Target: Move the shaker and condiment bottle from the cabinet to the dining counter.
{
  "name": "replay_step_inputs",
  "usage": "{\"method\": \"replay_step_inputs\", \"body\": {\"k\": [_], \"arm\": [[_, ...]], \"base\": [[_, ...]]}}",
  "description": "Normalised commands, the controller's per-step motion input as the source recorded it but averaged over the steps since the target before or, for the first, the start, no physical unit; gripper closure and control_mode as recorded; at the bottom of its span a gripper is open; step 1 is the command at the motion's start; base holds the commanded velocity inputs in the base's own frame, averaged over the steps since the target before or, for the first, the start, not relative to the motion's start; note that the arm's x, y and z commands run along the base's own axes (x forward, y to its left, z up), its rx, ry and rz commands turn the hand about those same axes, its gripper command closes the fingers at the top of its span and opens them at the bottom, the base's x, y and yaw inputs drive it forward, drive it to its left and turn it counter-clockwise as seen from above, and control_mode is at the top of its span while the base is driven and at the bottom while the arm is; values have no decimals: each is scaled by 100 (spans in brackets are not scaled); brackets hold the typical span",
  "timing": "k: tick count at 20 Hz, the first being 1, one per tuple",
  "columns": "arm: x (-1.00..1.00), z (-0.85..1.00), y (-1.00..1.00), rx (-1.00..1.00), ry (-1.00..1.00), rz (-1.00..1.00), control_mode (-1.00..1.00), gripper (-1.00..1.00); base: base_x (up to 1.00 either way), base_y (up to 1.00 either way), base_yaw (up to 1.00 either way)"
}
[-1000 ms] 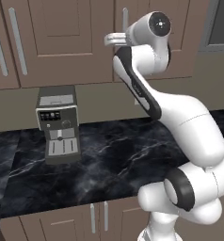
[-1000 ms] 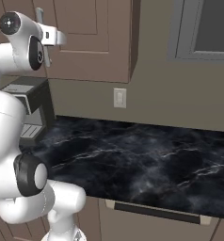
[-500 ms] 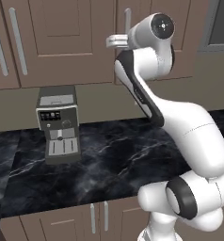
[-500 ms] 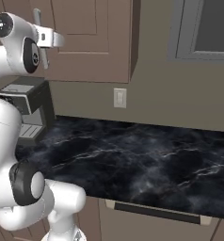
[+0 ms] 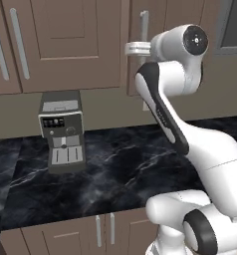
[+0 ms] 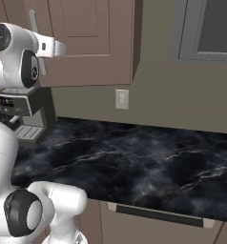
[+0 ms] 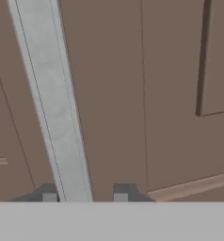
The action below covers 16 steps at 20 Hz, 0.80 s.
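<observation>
The tan-brown wall cabinet [image 5: 65, 40] has the door at my gripper slightly open. My gripper [image 5: 133, 48] is raised to the long silver bar handle [image 5: 144, 22] of the door right of the coffee machine. In the hand view the handle [image 7: 52, 94] runs down between my two fingertips [image 7: 121, 194], close against the left one and with a gap to the right one. The gripper [image 7: 84, 195] is open around the bar. In the right base view the gripper [image 6: 56, 47] sits just beside the handle [image 6: 33, 21]. The shaker, condiment bottle and dining counter are out of view.
A grey coffee machine [image 5: 62, 130] stands on the narrow black marble worktop [image 5: 120, 164] below the cabinet. A wall outlet [image 6: 121, 99] is on the backsplash, with a grey window frame [image 6: 206, 28] to its right. Base cabinets [image 5: 103, 229] lie under the worktop.
The arm's upper joint has swung a little to the right and the hand has moved back with the cabinet handle. The right-hand door has begun to open.
</observation>
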Motion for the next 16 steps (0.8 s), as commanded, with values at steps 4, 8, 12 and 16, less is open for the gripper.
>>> {"method": "replay_step_inputs", "body": {"k": [4,8,12,16], "arm": [[-62,3,-61,12,0,0,-100,100],[-64,7,-62,12,2,0,-100,100],[-63,9,-61,10,4,0,-100,100],[-65,11,-61,10,4,0,-100,100]], "base": [[0,0,0],[0,0,0],[0,0,0],[0,0,0]]}}
